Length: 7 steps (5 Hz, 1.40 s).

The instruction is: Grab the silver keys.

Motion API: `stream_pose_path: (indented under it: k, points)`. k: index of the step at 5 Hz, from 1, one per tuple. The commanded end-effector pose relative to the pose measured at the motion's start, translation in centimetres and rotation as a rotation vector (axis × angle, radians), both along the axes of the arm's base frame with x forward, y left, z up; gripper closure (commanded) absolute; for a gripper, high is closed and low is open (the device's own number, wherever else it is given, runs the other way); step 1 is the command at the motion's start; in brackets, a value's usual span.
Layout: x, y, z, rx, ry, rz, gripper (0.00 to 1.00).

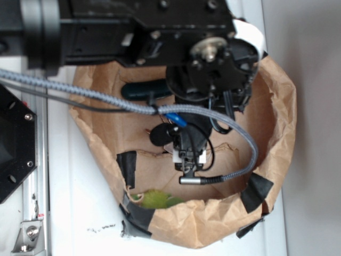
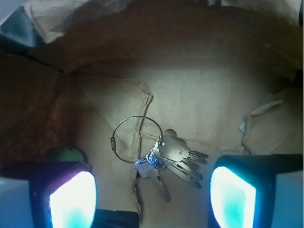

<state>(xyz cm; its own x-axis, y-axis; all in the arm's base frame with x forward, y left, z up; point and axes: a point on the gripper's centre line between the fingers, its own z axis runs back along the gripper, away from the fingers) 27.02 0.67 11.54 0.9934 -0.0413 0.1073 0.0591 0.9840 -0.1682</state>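
Observation:
The silver keys (image 2: 175, 159) lie fanned out on the brown paper floor of the bag, hung on a thin wire ring (image 2: 136, 139). In the wrist view they sit just ahead of and between my two glowing fingers (image 2: 71, 199), nearer the right one. My gripper (image 2: 152, 202) is open with nothing between its fingers. In the exterior view the gripper (image 1: 190, 160) hangs down inside the paper bag (image 1: 277, 133), and the keys are hidden under it.
The bag's crumpled walls rise all round, patched with black tape (image 1: 128, 166). A dark green oblong case (image 1: 145, 89) lies at the bag's far side. A green object (image 1: 155, 199) rests by the near wall, another showing at the left finger (image 2: 64, 154). A grey cable (image 1: 106, 98) crosses above.

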Motion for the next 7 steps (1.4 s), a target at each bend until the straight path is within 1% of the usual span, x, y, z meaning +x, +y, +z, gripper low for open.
stream_pose_path:
  k: [1,2,4,5,7]
  points:
    - [0.6,-2.0,-1.4,-0.021,-0.055,0.159,0.00]
    - [1.3,-1.8,-1.8,-0.062,-0.074,0.278,0.00]
    - [2.5,-1.8,-3.0,-0.109,-0.097,0.453,0.00]
    - [2.7,-2.5,-3.8,-0.121,-0.095,0.427,0.00]
    - [3.0,-2.8,-4.4,-0.111,-0.085,0.434,0.00]
